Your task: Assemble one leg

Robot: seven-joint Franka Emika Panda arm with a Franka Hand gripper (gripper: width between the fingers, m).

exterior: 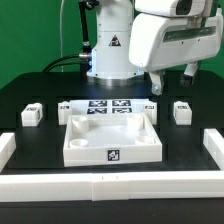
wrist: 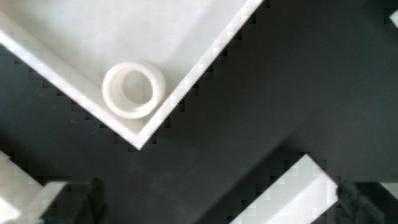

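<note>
Several small white legs stand on the black table around the tray-like part: one at the exterior view's far left (exterior: pixel 32 115), one beside it (exterior: pixel 65 107), and two on the right (exterior: pixel 152 108) (exterior: pixel 182 111). My gripper (exterior: pixel 172 84) hangs open and empty above the two right legs, touching neither. In the wrist view my gripper (wrist: pixel 214 214) shows only as dark fingers (wrist: pixel 64 204) set far apart. Beyond them lies a white corner of the tray-like part (wrist: pixel 89 40) with a round socket (wrist: pixel 134 88). A white strip (wrist: pixel 306 192) by one finger cannot be identified.
The large white square tray-like part (exterior: pixel 110 150) sits mid-table. The marker board (exterior: pixel 108 106) lies behind it. White rails run along the front (exterior: pixel 110 185) and both sides (exterior: pixel 5 148) (exterior: pixel 214 145). The arm's base (exterior: pixel 108 45) stands at the back.
</note>
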